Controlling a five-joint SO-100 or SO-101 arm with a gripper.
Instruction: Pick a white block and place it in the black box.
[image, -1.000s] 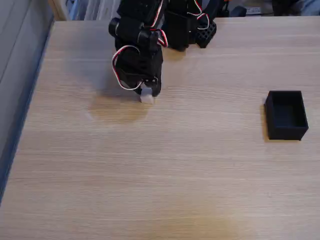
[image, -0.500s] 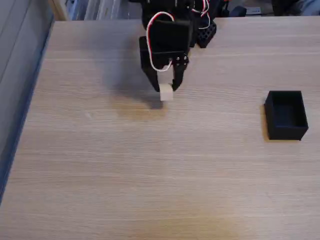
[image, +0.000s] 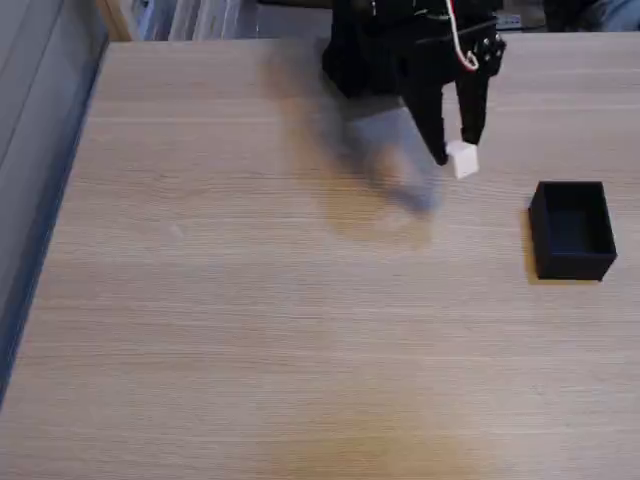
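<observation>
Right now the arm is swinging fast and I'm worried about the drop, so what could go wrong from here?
The small white cube sits only at the very tips of the hand, so it may slip out mid-swing. The matte black open-topped box is small and lies further right, so a release now would probably land the cube on the wooden table.

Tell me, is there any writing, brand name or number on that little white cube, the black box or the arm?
None can be read. The white block held in the claw is plain, the black box is bare matte black, and the arm is motion-blurred, with no label visible.
</observation>
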